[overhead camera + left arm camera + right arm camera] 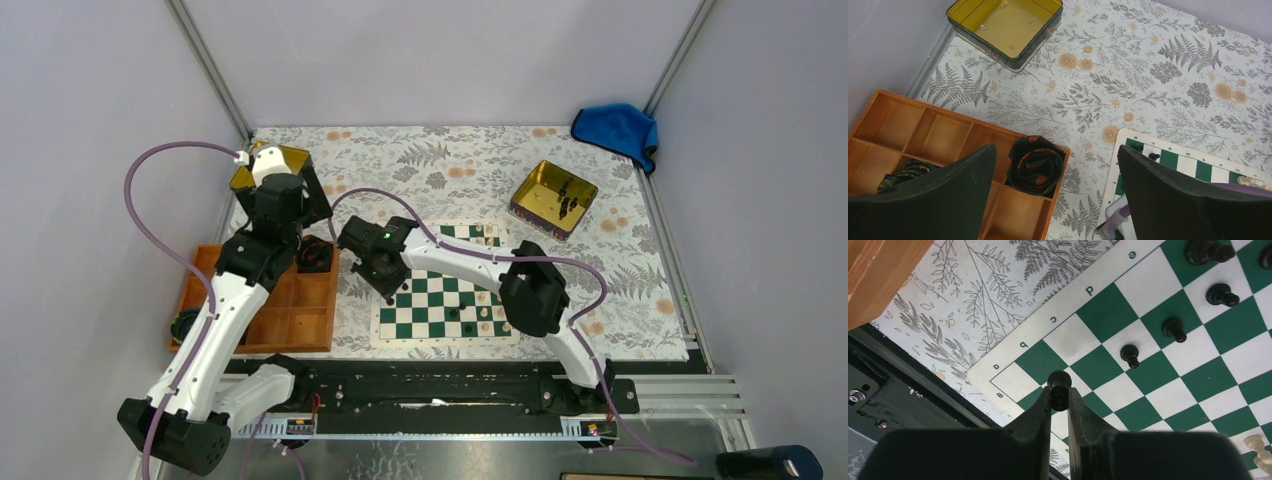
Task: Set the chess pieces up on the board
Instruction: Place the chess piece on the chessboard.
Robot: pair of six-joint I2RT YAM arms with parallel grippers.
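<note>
Rail: black mounting rail (430,392) at the table's near edge, under both arm bases.
Tray: orange wooden tray (300,320), compartmented, near left, partly covered by the left arm (225,310).
Board: green-and-white board (420,318) just beside the tray, lying on the fern-print cloth (450,165).
Right gripper (1059,394): jaws closed on a black pawn (1059,382) over the board's lettered corner.
Chess pieces: three black pawns (1174,330) stand in a diagonal row on the squares.
Left gripper (1055,155): jaws spread wide, empty, above the tray's far edge.
Tins: right gold tin (553,198) holds dark specks, possibly pieces; left gold tin (1003,27) is half hidden from above.
Far corner: blue cloth (617,128), grey walls (430,60).
</note>
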